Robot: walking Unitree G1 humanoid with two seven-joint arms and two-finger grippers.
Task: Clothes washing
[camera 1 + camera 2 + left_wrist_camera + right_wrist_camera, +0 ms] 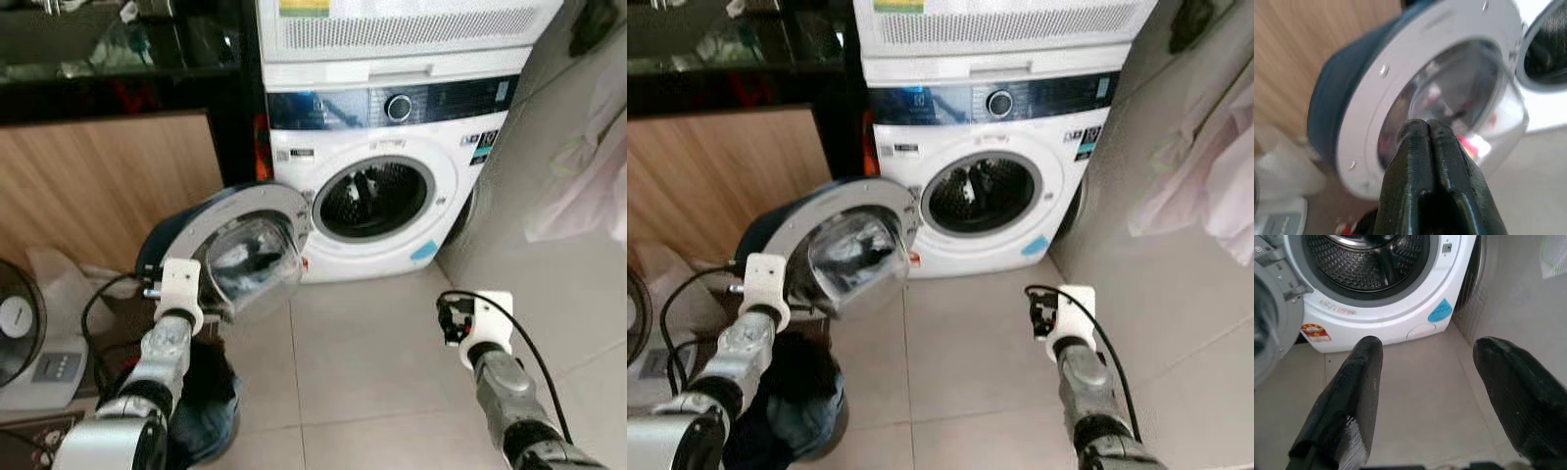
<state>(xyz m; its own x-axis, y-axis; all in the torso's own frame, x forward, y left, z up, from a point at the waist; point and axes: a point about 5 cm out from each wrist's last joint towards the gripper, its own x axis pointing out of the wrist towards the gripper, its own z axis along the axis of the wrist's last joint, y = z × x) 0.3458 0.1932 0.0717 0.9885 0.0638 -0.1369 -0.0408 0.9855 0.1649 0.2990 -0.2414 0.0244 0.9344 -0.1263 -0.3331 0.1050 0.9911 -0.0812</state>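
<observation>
A white front-loading washing machine (392, 157) stands ahead with its round drum opening (375, 199) uncovered. Its door (250, 245), a white ring around a bulging glass bowl, is swung wide open to the left. My left gripper (1427, 125) is shut with nothing in it, its tips just in front of the door's glass. My right gripper (1427, 345) is open and empty, low over the floor tiles and pointing at the machine's lower front panel. Dark clothes (794, 401) lie heaped in a dark bin under my left arm.
A dryer (392, 29) sits stacked on the washer. At the left are a wooden panel (98, 186), a floor fan (15, 333) and loose cables. Pink fabric (588, 186) hangs by the right wall. Beige floor tiles (372, 352) spread before the machine.
</observation>
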